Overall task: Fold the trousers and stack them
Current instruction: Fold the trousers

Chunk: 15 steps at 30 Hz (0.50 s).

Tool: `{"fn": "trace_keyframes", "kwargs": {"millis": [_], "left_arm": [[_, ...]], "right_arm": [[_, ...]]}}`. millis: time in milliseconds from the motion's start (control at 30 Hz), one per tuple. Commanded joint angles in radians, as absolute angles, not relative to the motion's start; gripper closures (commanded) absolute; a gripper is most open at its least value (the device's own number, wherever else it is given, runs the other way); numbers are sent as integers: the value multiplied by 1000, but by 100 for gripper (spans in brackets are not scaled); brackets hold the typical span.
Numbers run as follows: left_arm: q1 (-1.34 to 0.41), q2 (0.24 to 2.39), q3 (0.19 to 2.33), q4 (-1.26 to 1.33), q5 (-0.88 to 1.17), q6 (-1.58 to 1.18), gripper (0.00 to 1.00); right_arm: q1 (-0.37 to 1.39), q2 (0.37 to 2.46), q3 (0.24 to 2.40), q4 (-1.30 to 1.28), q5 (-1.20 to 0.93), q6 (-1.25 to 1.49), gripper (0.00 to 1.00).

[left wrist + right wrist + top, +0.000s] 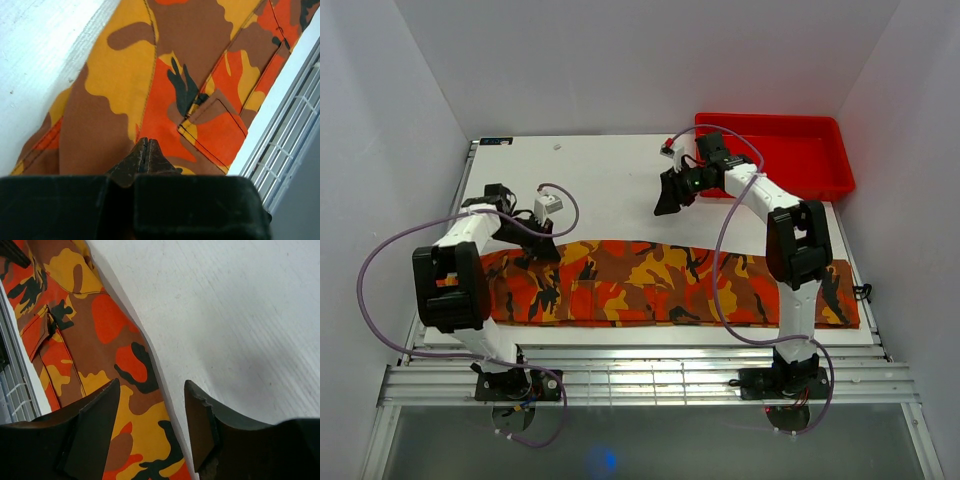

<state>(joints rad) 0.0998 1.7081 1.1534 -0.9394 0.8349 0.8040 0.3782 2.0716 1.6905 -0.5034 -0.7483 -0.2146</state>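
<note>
The trousers (650,285) lie flat in a long strip along the near edge of the white table (600,190), pocket stitching showing. The left gripper (146,150) is at their left end, clenched tight; whether cloth is caught cannot be told. The right gripper (152,395) hangs released and empty by the red tray (840,170). A dark corner label (495,140) is too small to read.

White table (600,190): camouflage trousers (650,285) (plus 1 red tray (800,160))
</note>
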Motion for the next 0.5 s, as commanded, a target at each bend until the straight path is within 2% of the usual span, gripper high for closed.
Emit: {"fn": "trace_keyframes", "kwargs": {"millis": [0, 67, 200, 233, 367, 467], "left_arm": [[89, 1599, 1114, -956, 839, 882, 100], [90, 1559, 1095, -959, 851, 887, 100], [132, 1494, 1094, -919, 923, 768, 62], [140, 1482, 1097, -907, 933, 735, 48], [182, 1434, 1136, -836, 937, 583, 35], [210, 1440, 1189, -824, 957, 509, 32]], "right_arm": [[405, 2083, 1756, -440, -810, -195, 39], [425, 2094, 1773, -390, -801, -170, 37], [506, 2179, 1842, -360, -808, -112, 34], [520, 2193, 1851, -357, -811, -107, 34], [581, 2262, 1885, -328, -811, -83, 33], [623, 2309, 1910, -327, -801, -95, 33]]}}
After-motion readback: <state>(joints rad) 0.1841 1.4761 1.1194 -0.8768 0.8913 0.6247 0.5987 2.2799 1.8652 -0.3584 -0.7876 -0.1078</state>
